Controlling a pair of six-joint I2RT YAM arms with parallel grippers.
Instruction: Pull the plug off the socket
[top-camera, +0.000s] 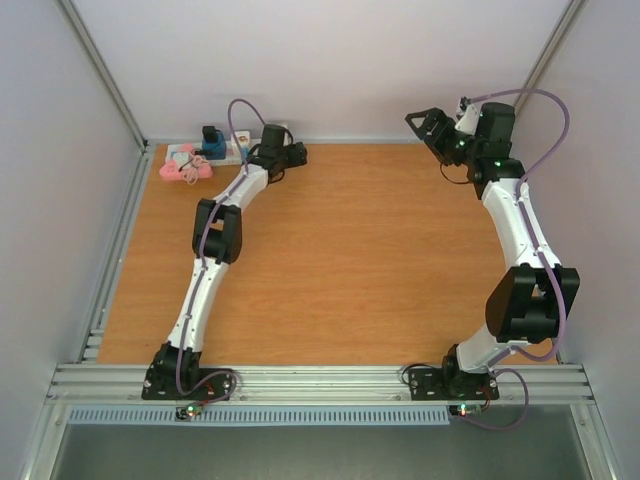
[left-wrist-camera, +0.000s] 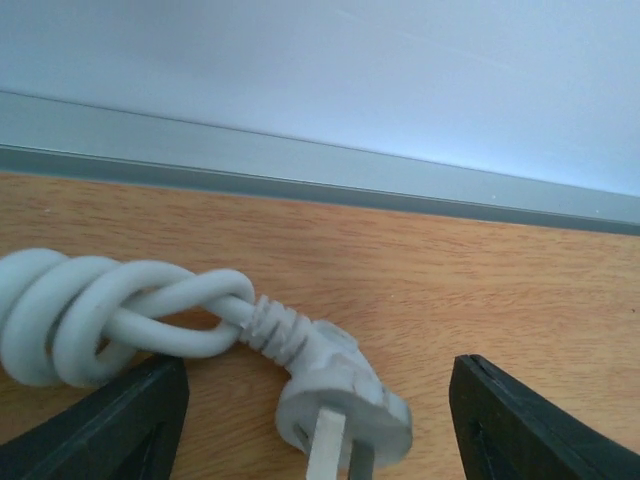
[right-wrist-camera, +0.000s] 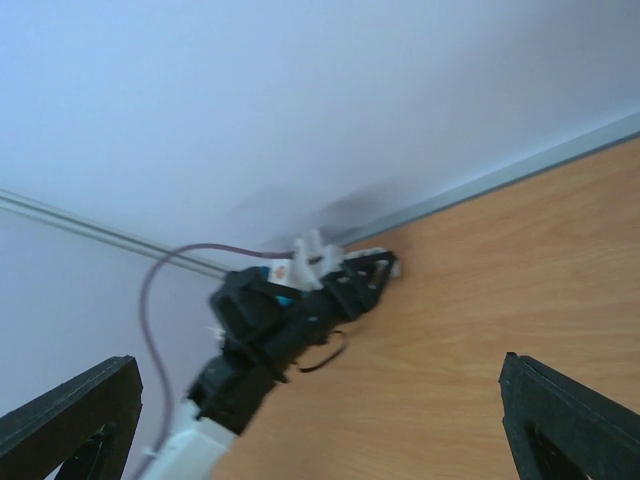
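Observation:
The socket (top-camera: 190, 160), a white strip with a pink object beside it, lies at the table's back left by the wall. The plug (top-camera: 212, 140), black over blue, stands up from it. My left gripper (top-camera: 297, 153) lies low on the table to the strip's right. In the left wrist view, the left gripper (left-wrist-camera: 318, 420) is open, with the strip's own white cord plug (left-wrist-camera: 345, 400) lying prongs-forward between the black fingers (left-wrist-camera: 110, 430), touching neither. The coiled white cord (left-wrist-camera: 90, 310) runs off to the left. My right gripper (top-camera: 425, 125) hangs open at the back right, holding nothing.
A grey metal rail (left-wrist-camera: 320, 175) runs along the back wall just beyond the cord. White walls close in the wooden table (top-camera: 360, 260) on the left, back and right. In the right wrist view, the left arm (right-wrist-camera: 290, 310) shows across the table.

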